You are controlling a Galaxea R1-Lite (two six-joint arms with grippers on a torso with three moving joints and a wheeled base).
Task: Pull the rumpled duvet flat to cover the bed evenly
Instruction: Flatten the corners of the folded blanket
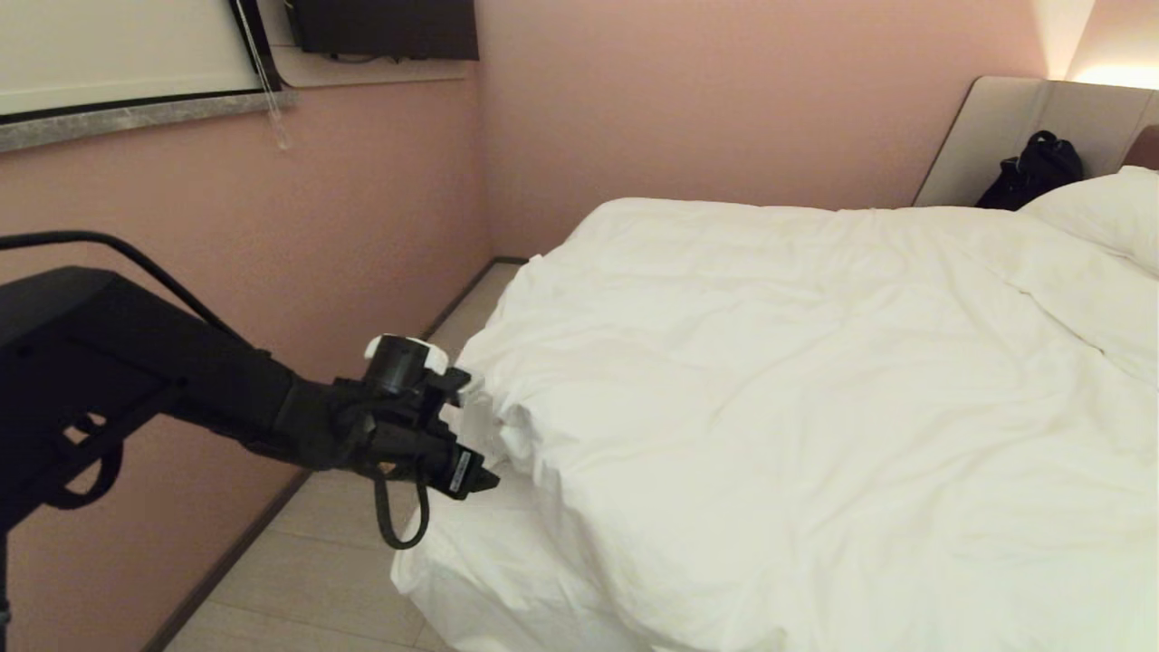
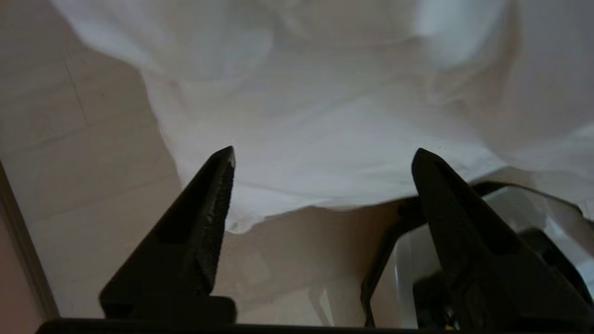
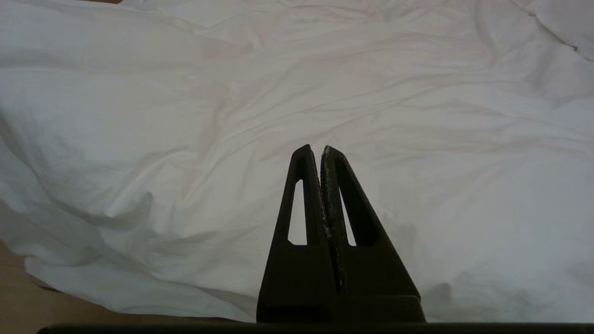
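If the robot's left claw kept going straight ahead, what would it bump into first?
Most likely the duvet: the open left gripper points at its hanging corner, with nothing between. How far off it is cannot be told.

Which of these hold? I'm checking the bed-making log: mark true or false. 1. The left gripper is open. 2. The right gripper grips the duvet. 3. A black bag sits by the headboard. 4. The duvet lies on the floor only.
1. True: the left gripper stands open at the duvet corner.
2. False: the right gripper is shut and empty above it.
3. True: black bag against the headboard.
4. False: it covers the bed.
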